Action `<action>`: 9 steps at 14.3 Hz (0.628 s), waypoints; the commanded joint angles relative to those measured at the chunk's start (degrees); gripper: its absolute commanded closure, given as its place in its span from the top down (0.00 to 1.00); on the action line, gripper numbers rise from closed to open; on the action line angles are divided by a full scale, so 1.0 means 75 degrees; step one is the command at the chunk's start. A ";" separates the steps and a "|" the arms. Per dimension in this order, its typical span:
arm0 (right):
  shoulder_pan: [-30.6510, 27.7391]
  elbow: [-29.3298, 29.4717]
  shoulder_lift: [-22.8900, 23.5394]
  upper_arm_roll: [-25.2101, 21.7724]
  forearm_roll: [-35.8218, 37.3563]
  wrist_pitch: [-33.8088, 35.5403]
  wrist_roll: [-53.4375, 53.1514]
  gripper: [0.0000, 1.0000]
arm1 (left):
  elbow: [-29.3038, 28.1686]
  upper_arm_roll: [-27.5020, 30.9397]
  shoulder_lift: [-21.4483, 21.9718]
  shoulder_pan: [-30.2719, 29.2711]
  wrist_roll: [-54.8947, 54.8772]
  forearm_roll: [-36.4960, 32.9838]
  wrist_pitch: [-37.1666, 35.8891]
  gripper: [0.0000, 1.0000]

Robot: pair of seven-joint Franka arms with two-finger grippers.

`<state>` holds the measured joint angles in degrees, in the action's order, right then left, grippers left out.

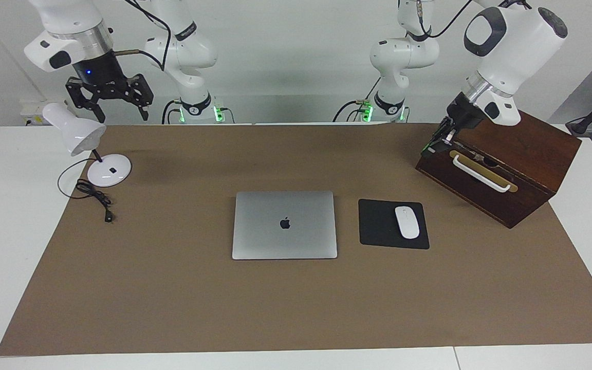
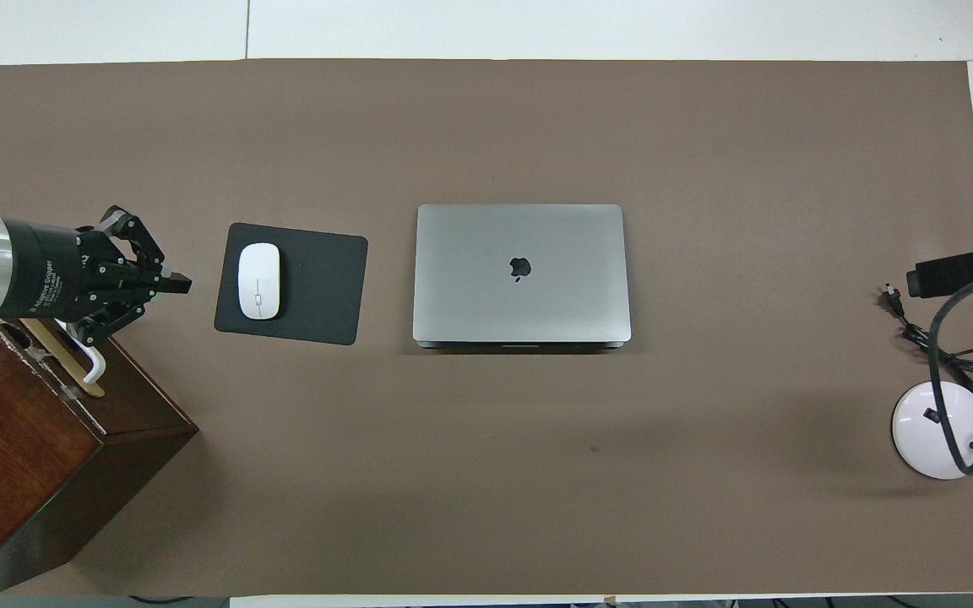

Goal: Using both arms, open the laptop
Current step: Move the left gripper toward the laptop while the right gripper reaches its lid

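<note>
The silver-grey laptop (image 1: pixel 284 224) lies shut and flat on the brown mat in the middle of the table, apple logo up; it also shows in the overhead view (image 2: pixel 520 272). My left gripper (image 1: pixel 437 141) hangs at the top front edge of a wooden box, toward the left arm's end of the table. In the overhead view this gripper (image 2: pixel 181 285) points toward the mousepad with its fingers together and nothing in them. My right gripper (image 1: pixel 121 109) is open and empty, up in the air over the desk lamp. Both grippers are well away from the laptop.
A black mousepad (image 1: pixel 378 223) with a white mouse (image 1: pixel 407 222) lies beside the laptop toward the left arm's end. A dark wooden box (image 1: pixel 527 149) with a white handle stands there too. A white desk lamp (image 1: pixel 108 170) and its cable (image 1: pixel 95 198) stand at the right arm's end.
</note>
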<state>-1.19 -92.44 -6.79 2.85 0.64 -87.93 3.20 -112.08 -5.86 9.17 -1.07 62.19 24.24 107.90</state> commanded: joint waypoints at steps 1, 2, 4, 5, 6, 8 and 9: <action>0.0333 -0.0213 -0.0184 0.0030 -0.0168 -0.0240 0.0230 1.00 | -0.0934 0.0020 0.0558 0.0002 0.1475 0.0807 0.0810 0.00; 0.0497 -0.0213 -0.0184 0.0041 -0.0168 -0.0252 0.0276 1.00 | -0.1063 0.0032 0.0628 0.0026 0.2096 0.0927 0.1033 0.00; 0.0872 -0.0225 -0.0196 0.0042 -0.0133 -0.0345 0.0591 1.00 | -0.1496 0.0020 0.0792 0.0096 0.3186 0.0963 0.1665 0.00; 0.1013 -0.0271 -0.0207 0.0042 -0.0133 -0.0474 0.0837 1.00 | -0.1718 0.0008 0.0886 0.0096 0.3517 0.1010 0.1819 0.00; 0.1153 -0.0307 -0.0219 0.0042 -0.0121 -0.0533 0.1129 1.00 | -0.1941 0.0008 0.1049 0.0096 0.3543 0.1138 0.1809 0.00; 0.1423 -0.0342 -0.0254 0.0042 -0.0063 -0.0708 0.1914 1.00 | -0.2911 0.0008 0.1611 0.0212 0.3532 0.1791 0.1960 0.00; 0.1517 -0.0400 -0.0266 0.0042 -0.0051 -0.0837 0.2312 1.00 | -0.3148 0.0008 0.1706 0.0318 0.3532 0.2039 0.2065 0.00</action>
<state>9.18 -92.79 -6.99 3.47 0.64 -91.65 14.88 -128.33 -6.17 16.64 -0.68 87.26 35.82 120.05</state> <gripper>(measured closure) 0.000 0.991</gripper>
